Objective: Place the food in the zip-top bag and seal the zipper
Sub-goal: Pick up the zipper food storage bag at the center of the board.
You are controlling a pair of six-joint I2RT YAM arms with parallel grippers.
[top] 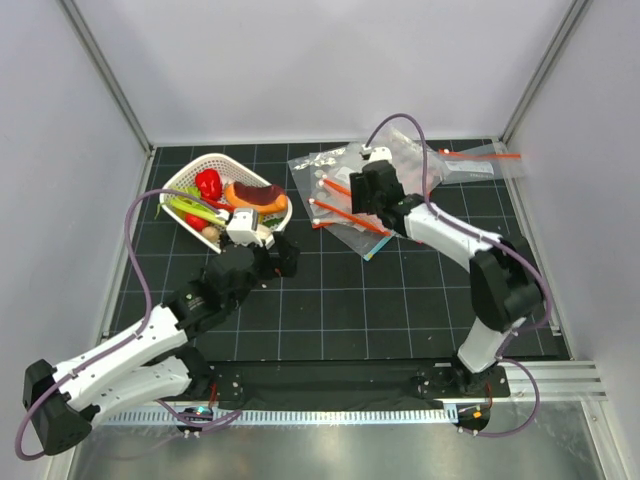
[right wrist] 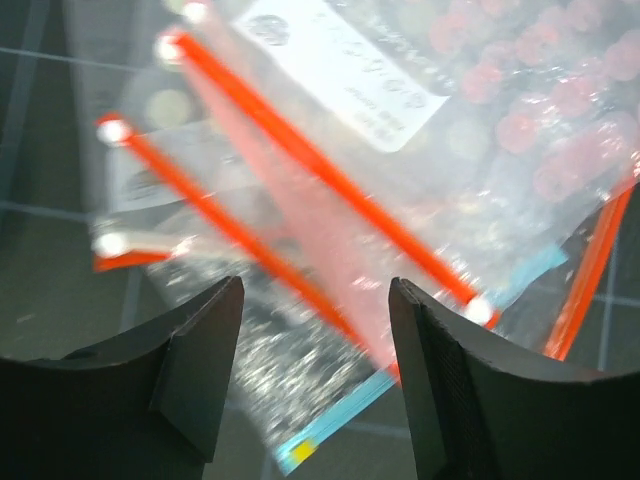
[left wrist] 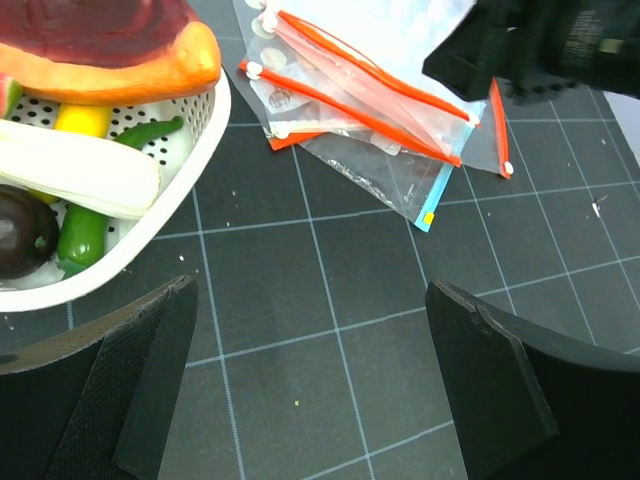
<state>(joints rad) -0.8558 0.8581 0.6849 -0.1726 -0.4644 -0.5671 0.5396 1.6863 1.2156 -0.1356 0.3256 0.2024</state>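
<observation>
Hovering spread apart, the right pincer (right wrist: 315,295) has the zip-top bag (right wrist: 330,235) directly beneath it.

The left arm stretches high and diagonally forward from its base, with the left gripper (left wrist: 315,390) spread wide and empty. The right arm bends at a raised elbow, forearm reaching inward. The right gripper (right wrist: 315,370) slants forward and down, fingers parted, holding nothing.
</observation>
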